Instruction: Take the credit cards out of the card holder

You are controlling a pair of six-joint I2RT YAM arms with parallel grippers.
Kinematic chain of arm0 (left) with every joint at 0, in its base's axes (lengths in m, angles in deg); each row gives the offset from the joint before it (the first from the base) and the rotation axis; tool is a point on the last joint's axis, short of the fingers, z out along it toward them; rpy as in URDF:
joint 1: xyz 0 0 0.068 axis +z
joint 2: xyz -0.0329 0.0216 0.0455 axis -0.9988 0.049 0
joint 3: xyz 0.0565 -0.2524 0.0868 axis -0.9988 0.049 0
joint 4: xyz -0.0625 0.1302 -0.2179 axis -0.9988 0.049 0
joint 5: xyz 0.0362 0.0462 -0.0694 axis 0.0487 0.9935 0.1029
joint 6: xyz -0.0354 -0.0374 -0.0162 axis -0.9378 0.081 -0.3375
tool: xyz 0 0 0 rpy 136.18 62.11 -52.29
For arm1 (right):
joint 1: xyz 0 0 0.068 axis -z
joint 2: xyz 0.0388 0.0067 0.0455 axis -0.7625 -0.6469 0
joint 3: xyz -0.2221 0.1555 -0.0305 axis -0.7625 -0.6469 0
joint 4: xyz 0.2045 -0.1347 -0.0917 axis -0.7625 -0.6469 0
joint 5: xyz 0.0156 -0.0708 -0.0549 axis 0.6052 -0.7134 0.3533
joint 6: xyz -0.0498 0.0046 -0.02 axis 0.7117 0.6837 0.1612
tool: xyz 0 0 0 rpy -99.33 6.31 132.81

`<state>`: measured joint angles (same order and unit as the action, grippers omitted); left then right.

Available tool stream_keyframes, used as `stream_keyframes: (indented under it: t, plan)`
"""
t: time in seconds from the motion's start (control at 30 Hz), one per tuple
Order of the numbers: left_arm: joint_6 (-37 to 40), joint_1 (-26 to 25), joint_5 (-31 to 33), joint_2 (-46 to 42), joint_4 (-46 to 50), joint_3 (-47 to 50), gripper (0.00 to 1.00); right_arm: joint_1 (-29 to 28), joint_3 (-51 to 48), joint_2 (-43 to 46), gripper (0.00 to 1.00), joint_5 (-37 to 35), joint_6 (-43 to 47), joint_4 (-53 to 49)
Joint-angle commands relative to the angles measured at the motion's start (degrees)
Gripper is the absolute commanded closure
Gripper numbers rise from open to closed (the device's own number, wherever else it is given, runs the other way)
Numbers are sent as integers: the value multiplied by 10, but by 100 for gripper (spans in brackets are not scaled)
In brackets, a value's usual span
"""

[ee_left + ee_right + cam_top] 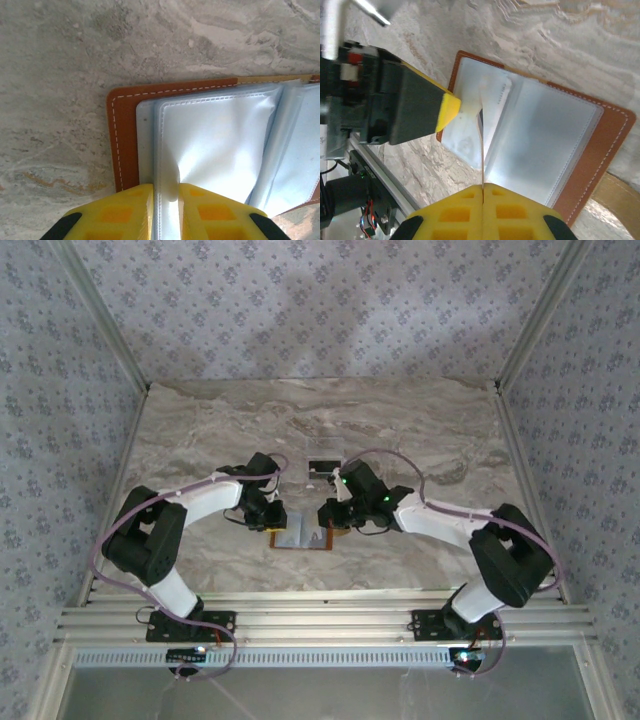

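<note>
- On the marbled table point(200, 430), between your two arms, the card holder point(303, 538) lies open and flat. Its brown leather faces down and its clear pockets face up.
- Inside the holder, a whitish card point(501, 96) sits in a pocket close to the spine, and part of it is covered by the plastic in front.
- Just beside that card is a dark sliver point(480, 120). It could be a second card, but you cannot tell from this angle.
- Print runs along the whitish card's long edge, and it is too small to read.
- White stitching follows the leather border point(122, 145) around the pockets.
- Your left gripper point(166, 194) has its yellow fingers almost together, over a clear sleeve point(215, 145) at its near edge. The plastic shows in the gap between the fingers.
- Your right gripper point(483, 192) has its fingers fully closed on the edge of a card. This thin card is seen edge-on and runs straight into the seam between the fingers.
- In your right wrist view, the left gripper's yellow tip rests against the far page, just beside the whitish card.
- Behind the holder, near it but apart from both grippers, a small clear stand point(323, 462) sits on the table.
</note>
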<state>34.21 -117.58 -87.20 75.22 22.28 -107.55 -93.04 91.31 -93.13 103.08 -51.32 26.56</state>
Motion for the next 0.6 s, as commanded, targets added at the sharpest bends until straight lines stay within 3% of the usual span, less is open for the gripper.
stream_keyframes:
  t: [0.0,0.3,0.57]
  plan:
    - [7,-3,14,-21,10,-9,77,8,42,22,100,-30,113,-96]
    - [5,-2,40,-64,3,0,73,-1,145,7,100,-100,438,-278]
    - [13,3,63,-102,-12,39,71,0,287,-70,100,-223,672,-439]
